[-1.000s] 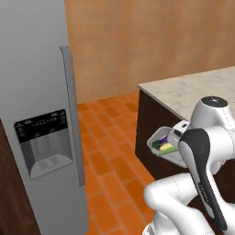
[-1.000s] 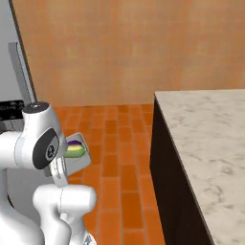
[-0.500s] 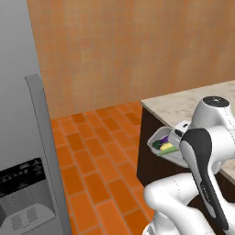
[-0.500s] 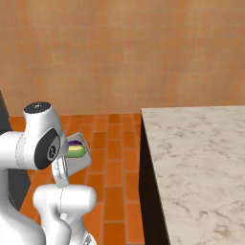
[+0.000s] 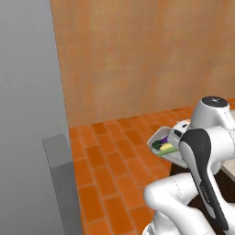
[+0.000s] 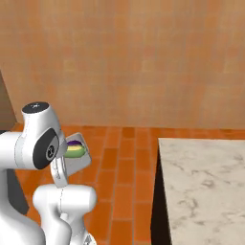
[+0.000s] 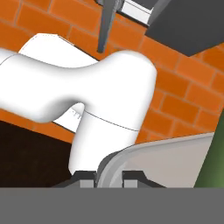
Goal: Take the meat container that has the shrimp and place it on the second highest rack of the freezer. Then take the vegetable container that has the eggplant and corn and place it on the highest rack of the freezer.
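Hand view, nearest: the fingers [image 7: 109,176] stand almost closed, pinched on the thin grey rim of the vegetable container [image 7: 162,159]. One tip sits on each side of the wall, so the hold is on the edge, not under the base. A green mass at the right edge of this view is probably the contents; too close to identify.

Left base view: the container [image 5: 166,146] hangs off the floor, just in front of the arm's upper joints, tilted with its open face partly toward the camera. Purple and yellow-green items [image 5: 163,146] lie inside, consistent with eggplant and corn. Right base view shows the same tray [image 6: 75,152] beside the arm's shoulder, above the brick floor [image 6: 125,186].

Handling judgement: the tray looks stiff and thin-walled and is probably light, but the contents are loose. An edge pinch gives little resistance to twisting, so the load may swing or spill if tilted further. Keeping it level matters.

Farther out: the marble counter [image 6: 206,186] lies to the right, the grey freezer [image 5: 27,119] to the left, well apart from the tray. The wood wall [image 6: 124,62] lies beyond.
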Controlling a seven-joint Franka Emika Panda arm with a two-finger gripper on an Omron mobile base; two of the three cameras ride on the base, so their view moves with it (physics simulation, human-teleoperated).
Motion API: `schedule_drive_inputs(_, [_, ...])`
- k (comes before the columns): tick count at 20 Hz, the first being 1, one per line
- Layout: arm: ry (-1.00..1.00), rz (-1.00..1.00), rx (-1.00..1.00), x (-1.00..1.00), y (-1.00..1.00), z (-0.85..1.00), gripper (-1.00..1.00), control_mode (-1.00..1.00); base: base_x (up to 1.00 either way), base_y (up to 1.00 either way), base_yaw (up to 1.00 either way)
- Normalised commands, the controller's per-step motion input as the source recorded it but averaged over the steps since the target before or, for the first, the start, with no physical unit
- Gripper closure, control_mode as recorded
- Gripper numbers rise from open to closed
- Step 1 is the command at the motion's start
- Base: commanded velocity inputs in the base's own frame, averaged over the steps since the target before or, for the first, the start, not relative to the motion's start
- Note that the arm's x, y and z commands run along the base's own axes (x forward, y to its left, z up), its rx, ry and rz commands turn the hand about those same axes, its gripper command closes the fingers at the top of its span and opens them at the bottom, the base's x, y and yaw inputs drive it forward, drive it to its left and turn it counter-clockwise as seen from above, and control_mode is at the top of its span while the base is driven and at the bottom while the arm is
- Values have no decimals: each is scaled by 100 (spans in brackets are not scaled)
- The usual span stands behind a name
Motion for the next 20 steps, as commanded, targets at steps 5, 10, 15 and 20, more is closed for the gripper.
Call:
schedule_drive_inputs(5, [0, 0, 0, 0, 0, 0, 100, 100, 68, 0, 50])
schedule_drive_inputs(10, [0, 0, 0, 0, 0, 0, 100, 100, 27, 0, 68])
schedule_drive_inputs(15, [0, 0, 0, 0, 0, 0, 100, 100, 37, -6, 69])
schedule_drive_inputs(20, [0, 0, 0, 0, 0, 0, 100, 100, 67, -50, 62])
